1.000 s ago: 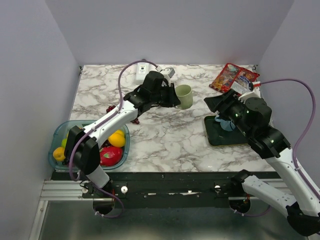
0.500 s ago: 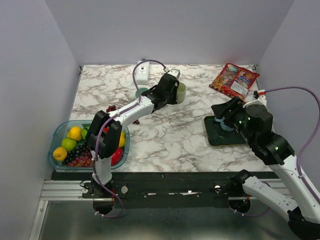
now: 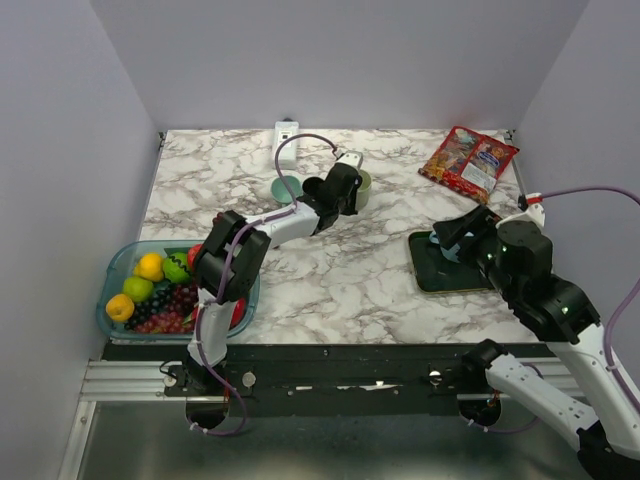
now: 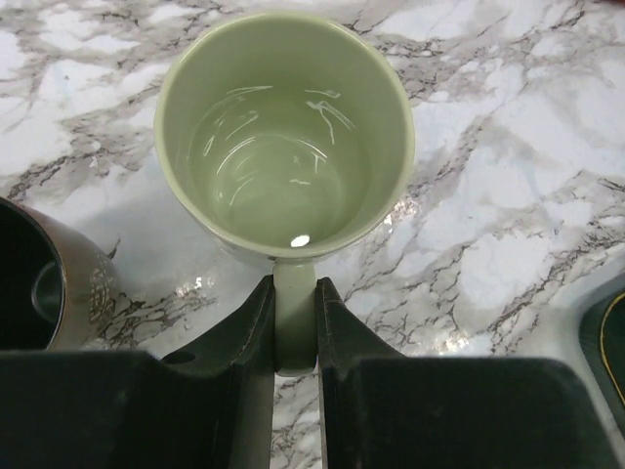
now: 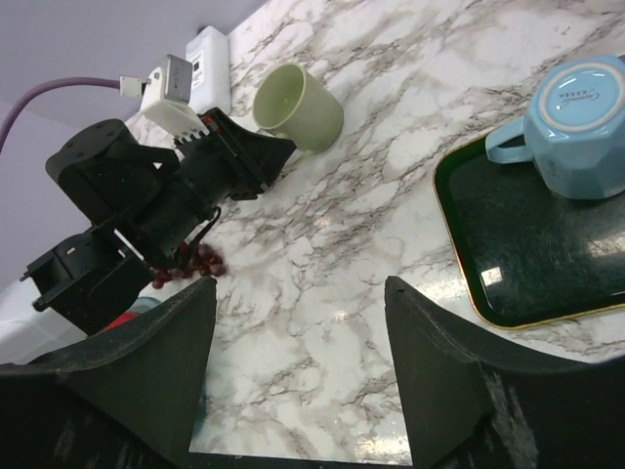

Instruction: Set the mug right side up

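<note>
Green mug [image 4: 283,147] mouth-up, long axis near vertical, base at table [image 4: 508,195]. Left hand [image 4: 295,293] clamped on mug's handle [image 4: 294,318]. Right hand [image 5: 298,288] spread wide, grasping nothing.

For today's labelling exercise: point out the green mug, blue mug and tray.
green mug [image 4: 278,181]: left wrist view, inner bottom.
blue mug [image 5: 586,106]: right wrist view, upturned base.
tray [image 5: 547,264]: right wrist view, bare floor.
</note>
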